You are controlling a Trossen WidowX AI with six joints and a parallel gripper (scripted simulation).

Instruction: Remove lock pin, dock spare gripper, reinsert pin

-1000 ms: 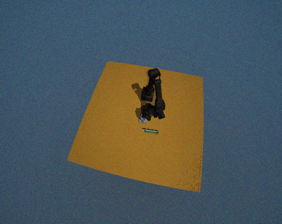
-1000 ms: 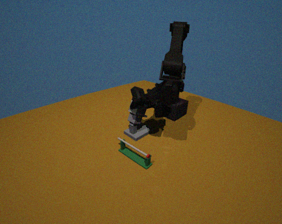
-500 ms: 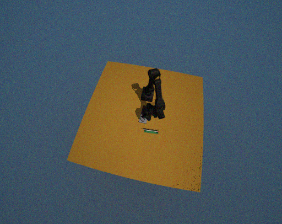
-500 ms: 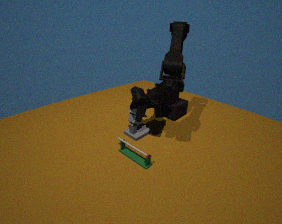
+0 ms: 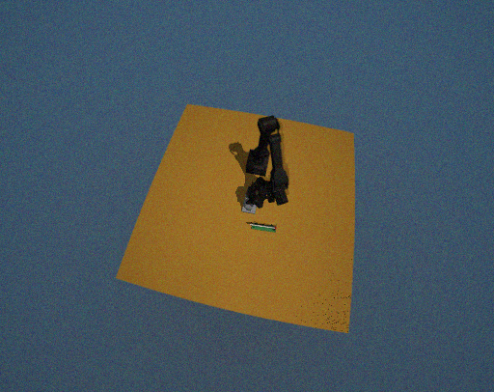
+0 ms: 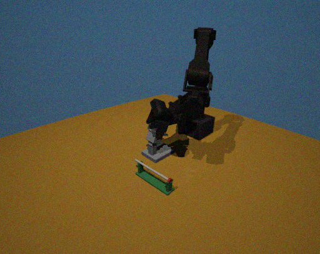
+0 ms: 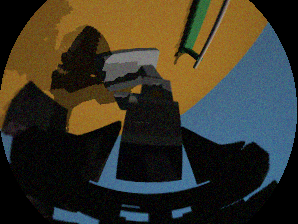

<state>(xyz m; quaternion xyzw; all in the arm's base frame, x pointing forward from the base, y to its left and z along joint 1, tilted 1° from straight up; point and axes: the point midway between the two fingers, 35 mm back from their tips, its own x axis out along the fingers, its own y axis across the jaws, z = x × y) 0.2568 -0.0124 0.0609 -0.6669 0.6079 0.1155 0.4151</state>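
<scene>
The mount's pale grey base (image 5: 246,210) (image 6: 147,154) (image 7: 145,55) stands on the table with its socket post on it. The spare gripper, a blocky grey piece (image 6: 151,136) that looks dark in the wrist view (image 7: 151,119), stands upright over the post. Whether it is fully seated is hidden. My gripper (image 6: 157,127) is open around the spare gripper's upper part, with gaps on both sides in the wrist view. The lock pin, a white rod (image 6: 152,170) (image 7: 214,30) with a red end, lies across the green rack (image 5: 263,230) (image 6: 150,180) (image 7: 196,27), outside the socket.
The rack stands a short way in front of the mount. My arm's dark base (image 5: 258,162) (image 6: 207,126) is behind the mount, and the arm folds down over it. The arm's shadow darkens the area beside the mount. Contact between fingers and spare gripper cannot be told.
</scene>
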